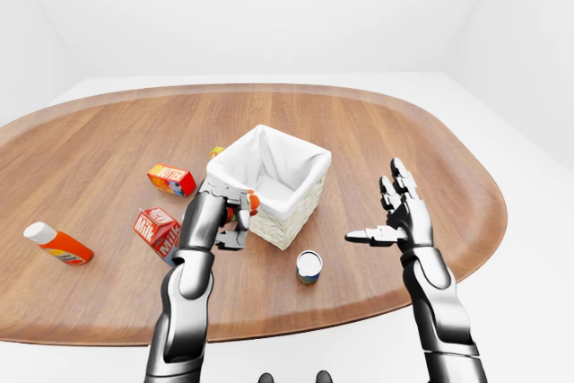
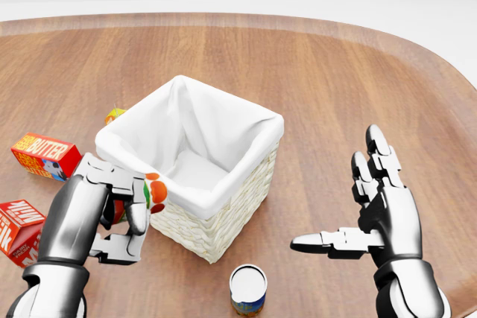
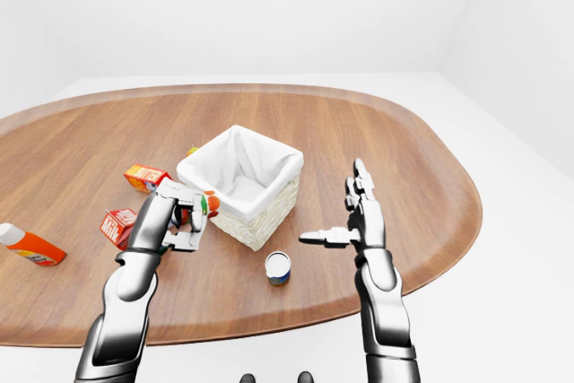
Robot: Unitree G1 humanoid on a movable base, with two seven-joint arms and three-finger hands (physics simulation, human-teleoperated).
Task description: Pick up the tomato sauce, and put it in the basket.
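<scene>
The tomato sauce (image 2: 153, 191) is a small can with red tomatoes on its label. My left hand (image 2: 131, 218) is shut on it and holds it in the air, against the lower-left wall of the basket and just below its rim. Most of the can is hidden by my fingers. The basket (image 2: 253, 115) is white wicker with a white cloth lining and stands in the middle of the head view, with nothing showing inside. My right hand (image 2: 349, 208) is open, palm turned left, at the lower right, apart from the basket.
An upright can with a blue label (image 2: 247, 288) stands below the basket. Left of it lie a butter box (image 2: 45, 156) and a milk carton (image 2: 18, 233). An orange bottle (image 1: 58, 245) lies at the far left of the wooden table (image 2: 335, 72). A small yellow item (image 2: 114, 115) peeks from behind the basket.
</scene>
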